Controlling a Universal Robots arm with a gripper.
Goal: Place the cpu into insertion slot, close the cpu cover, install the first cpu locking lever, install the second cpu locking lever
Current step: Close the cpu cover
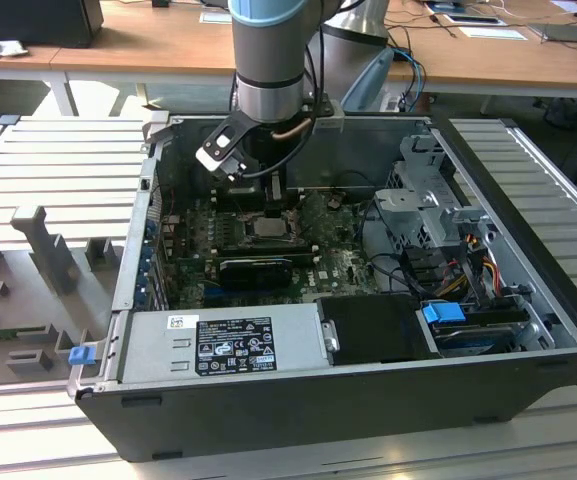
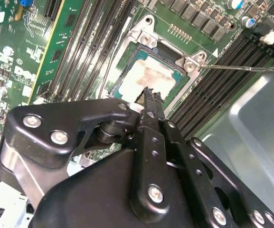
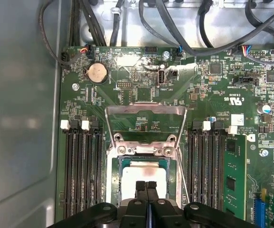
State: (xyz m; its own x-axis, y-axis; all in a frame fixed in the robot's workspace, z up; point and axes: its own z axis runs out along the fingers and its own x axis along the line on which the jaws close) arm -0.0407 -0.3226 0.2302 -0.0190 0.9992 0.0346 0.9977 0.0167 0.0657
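Note:
The cpu (image 3: 144, 172), a pale silvery-tan square, lies flat in the insertion slot (image 3: 114, 183) on the green board; both wrist views show it, the second as cpu (image 2: 148, 76). The grey cpu cover (image 3: 145, 110) looks raised at the slot's edge, with bare board visible through its cut-out. My gripper (image 3: 146, 186) is shut with nothing between its fingers. Its tips sit over the cpu's edge, touching or just above it, as the gripper (image 2: 152, 93) also appears in the second wrist view. A thin locking lever (image 2: 243, 68) sticks out sideways from the slot. In the exterior view the gripper (image 1: 274, 200) hangs over the slot (image 1: 268, 228).
Long black memory slots (image 3: 80, 175) flank the socket on both sides. Black cables (image 3: 174, 28) run along the board's edge near the case wall. The grey power supply (image 1: 223, 345) and drive cage (image 1: 428, 200) crowd the open case. A grey case wall (image 3: 18, 118) stands close by.

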